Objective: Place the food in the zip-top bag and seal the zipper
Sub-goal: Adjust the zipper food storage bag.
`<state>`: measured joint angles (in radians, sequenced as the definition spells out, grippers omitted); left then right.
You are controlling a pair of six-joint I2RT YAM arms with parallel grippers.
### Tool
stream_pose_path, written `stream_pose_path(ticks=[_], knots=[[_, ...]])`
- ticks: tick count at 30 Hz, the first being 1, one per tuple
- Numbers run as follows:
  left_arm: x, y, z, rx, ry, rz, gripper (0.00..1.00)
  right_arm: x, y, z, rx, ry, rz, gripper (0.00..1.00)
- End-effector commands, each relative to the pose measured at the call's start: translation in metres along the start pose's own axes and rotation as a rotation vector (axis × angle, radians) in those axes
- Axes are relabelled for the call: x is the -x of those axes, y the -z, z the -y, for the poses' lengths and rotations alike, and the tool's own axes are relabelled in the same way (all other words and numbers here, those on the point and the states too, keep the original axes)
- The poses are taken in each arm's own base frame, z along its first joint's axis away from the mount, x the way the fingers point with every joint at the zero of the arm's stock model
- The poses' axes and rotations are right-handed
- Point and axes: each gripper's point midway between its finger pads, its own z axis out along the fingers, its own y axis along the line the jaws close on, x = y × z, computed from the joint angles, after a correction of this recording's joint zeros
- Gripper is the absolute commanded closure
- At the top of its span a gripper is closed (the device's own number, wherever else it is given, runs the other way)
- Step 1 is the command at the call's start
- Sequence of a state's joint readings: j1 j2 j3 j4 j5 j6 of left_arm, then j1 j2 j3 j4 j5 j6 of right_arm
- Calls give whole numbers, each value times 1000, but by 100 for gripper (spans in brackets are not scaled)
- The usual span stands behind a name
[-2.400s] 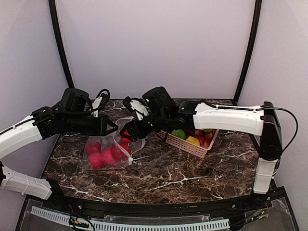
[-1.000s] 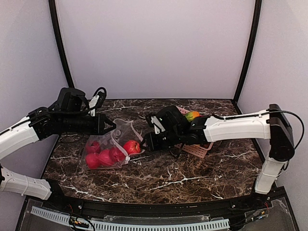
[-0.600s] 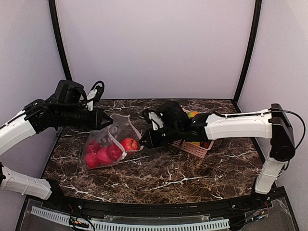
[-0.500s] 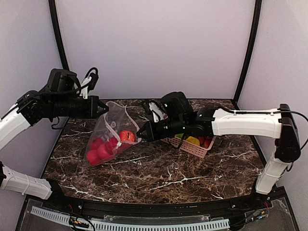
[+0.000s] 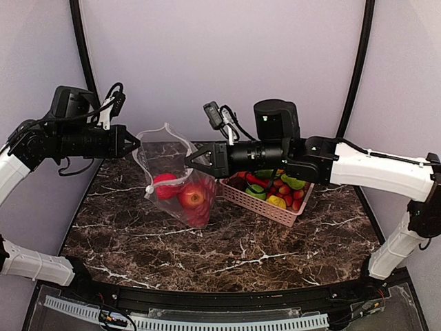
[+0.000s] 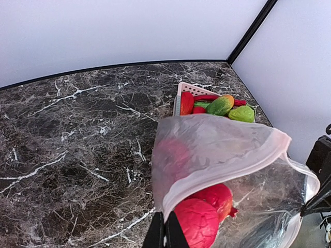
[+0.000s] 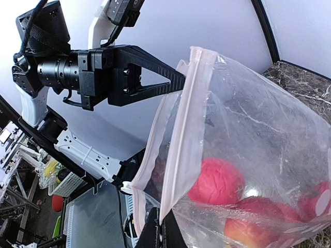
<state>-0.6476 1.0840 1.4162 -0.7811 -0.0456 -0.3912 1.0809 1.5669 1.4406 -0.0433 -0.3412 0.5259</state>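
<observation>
Left tool [image 5: 136,143] and right tool [image 5: 188,163] each pinch one end of the bag [image 5: 167,157] mouth, so it hangs open between them over the table [image 5: 227,243]. Food [image 5: 192,198] lies in its bottom. A basket [image 5: 265,205] stands just beside it, under the right arm. Both arms reach level, facing each other.

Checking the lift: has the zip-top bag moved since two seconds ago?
Yes. The zip-top bag has been pulled upward from the table and shifted right toward the basket, held by the left claw and right claw.
</observation>
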Motion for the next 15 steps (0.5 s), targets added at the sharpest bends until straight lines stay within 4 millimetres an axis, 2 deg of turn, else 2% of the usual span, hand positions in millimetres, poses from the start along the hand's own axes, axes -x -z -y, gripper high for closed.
stream_pose_path(ticks=[1, 5, 7, 11, 13, 15], knots=[[-3, -3, 11, -71, 5, -14, 99, 3, -2, -17, 95, 3, 14, 100], [9, 4, 28, -163, 19, 20, 99, 5, -1, -18, 97, -38, 29, 100], [11, 3, 33, -184, 21, 15, 99, 0, -7, 3, 15, -103, 29, 100], [-8, -22, 17, -109, 10, -65, 99, -25, -22, 57, -117, -258, -6, 100], [-26, -40, 2, -60, 18, -131, 99, -40, -32, 75, -153, -296, -34, 100], [-40, -54, -6, -35, 19, -181, 100, -51, -42, 83, -154, -313, -64, 100]])
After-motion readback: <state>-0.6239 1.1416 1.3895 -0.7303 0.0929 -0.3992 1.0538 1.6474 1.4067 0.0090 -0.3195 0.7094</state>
